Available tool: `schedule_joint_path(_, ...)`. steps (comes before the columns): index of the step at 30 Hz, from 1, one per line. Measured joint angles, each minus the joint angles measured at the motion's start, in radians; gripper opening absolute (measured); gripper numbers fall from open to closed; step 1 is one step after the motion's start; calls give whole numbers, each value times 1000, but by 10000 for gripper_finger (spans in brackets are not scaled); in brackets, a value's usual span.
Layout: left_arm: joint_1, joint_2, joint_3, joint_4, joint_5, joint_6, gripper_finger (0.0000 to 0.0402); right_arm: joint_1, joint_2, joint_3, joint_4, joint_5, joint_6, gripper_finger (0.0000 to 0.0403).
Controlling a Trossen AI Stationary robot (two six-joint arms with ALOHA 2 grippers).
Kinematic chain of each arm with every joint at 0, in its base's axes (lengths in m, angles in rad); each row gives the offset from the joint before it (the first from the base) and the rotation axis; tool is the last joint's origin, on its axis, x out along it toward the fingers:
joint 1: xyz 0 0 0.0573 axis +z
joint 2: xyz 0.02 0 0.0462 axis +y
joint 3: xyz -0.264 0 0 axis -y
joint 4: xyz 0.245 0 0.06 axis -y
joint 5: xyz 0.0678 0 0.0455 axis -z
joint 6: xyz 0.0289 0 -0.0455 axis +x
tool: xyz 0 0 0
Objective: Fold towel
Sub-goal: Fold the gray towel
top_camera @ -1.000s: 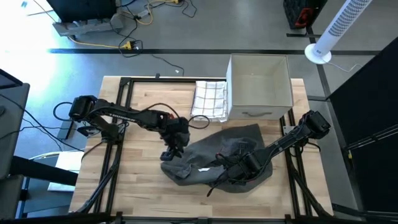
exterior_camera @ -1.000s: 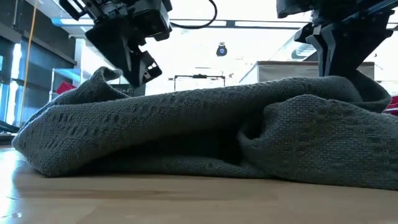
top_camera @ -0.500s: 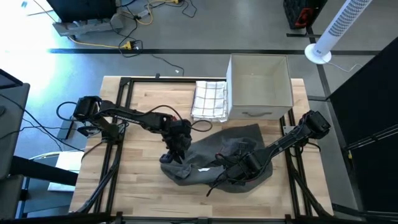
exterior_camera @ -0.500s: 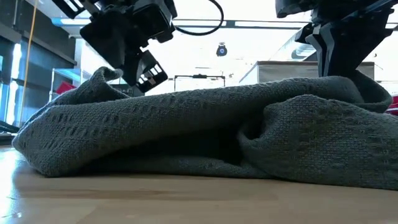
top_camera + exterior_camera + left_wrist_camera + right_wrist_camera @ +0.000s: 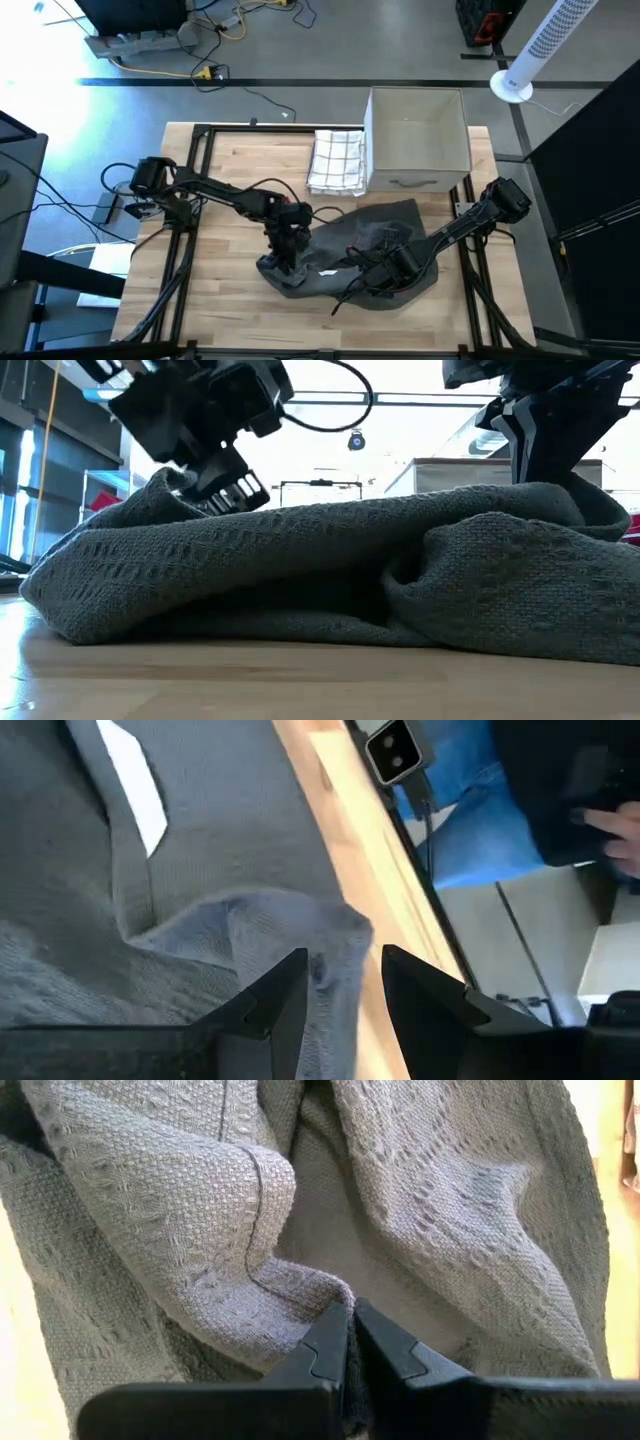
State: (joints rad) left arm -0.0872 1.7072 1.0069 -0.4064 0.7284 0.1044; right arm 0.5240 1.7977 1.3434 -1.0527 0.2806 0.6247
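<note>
— Two grippers are on the grey towel (image 5: 355, 255), which lies crumpled on the wooden table (image 5: 220, 300) in front of the white box (image 5: 417, 140) and the checked cloth (image 5: 337, 160). Which one matters now?

— The left gripper (image 5: 340, 982); its fingers (image 5: 283, 995) stand a narrow gap apart, straddling a raised fold at the towel's left end, near the table edge — nothing pinched yet, I judge.

— And the right gripper (image 5: 350, 1342)?

— Its tips are pressed together on a ridge of the weave near the towel's middle; it looks like an anchor.

— So how to do the grab well?

— Settle the left fingers lower so only one layer sits between them; then close fully before lifting. The white label (image 5: 135, 782) lies close by — a fair guide to the hem; a bunched double layer would spoil the fold.
</note>
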Motion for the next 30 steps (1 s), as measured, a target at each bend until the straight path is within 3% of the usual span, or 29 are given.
schedule_joint_path(17, -39, 6, 0, 10, 0, 3, 119, 0, 0, 0, -1, 4, -4, 0)
schedule_joint_path(20, -39, 6, 0, 14, -4, 5, 92, 0, 0, 0, 0, 8, -4, 0)
schedule_joint_path(24, -39, 6, 0, 13, -6, 21, 18, 0, 0, 0, 0, 8, -9, 0)
schedule_joint_path(30, -30, 6, 0, -4, -24, 9, 6, 0, 0, 0, 0, 8, -23, 0)
